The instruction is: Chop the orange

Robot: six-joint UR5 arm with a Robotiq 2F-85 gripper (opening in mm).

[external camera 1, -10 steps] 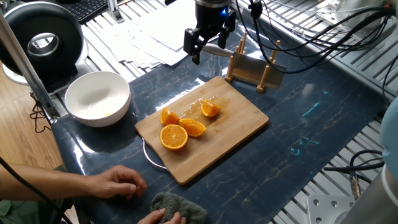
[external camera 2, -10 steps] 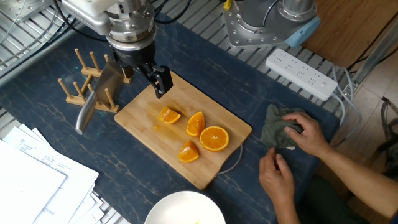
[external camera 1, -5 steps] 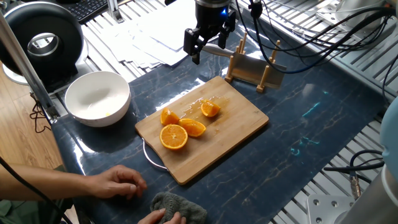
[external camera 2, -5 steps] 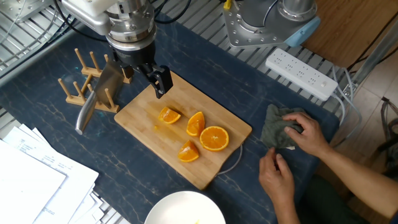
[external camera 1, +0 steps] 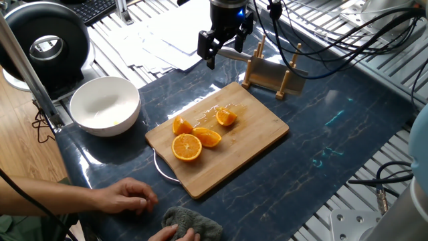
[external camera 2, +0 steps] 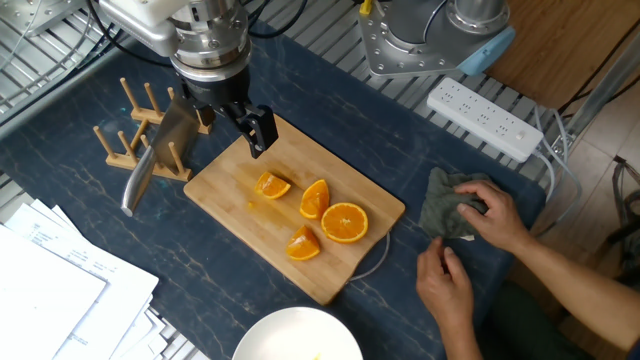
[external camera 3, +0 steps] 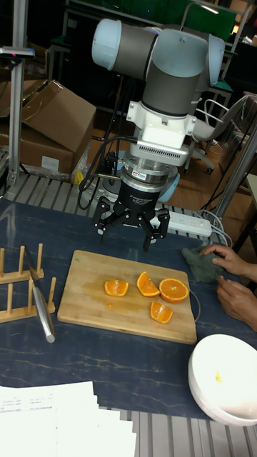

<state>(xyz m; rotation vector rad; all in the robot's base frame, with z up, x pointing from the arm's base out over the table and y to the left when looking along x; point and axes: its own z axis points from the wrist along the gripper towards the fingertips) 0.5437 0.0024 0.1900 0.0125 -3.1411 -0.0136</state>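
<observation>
Hovering over the dark marbled surface (external camera 1: 334,147) at the rectangular bamboo cutting board's (external camera 1: 257,130) rack-side edge, my black two-finger gripper (external camera 3: 126,234) is spread and empty. The small bright-orange wedge of cut orange (external camera 3: 116,288) lies on the board just inward of it.

white bowl (external camera 2: 286,331) largely beyond the bottom edge, perhaps half visible

White bowl (external camera 1: 100,100) near cutting board (external camera 1: 254,144); knife (external camera 2: 158,152) leans in wooden rack (external camera 3: 21,278)
</observation>
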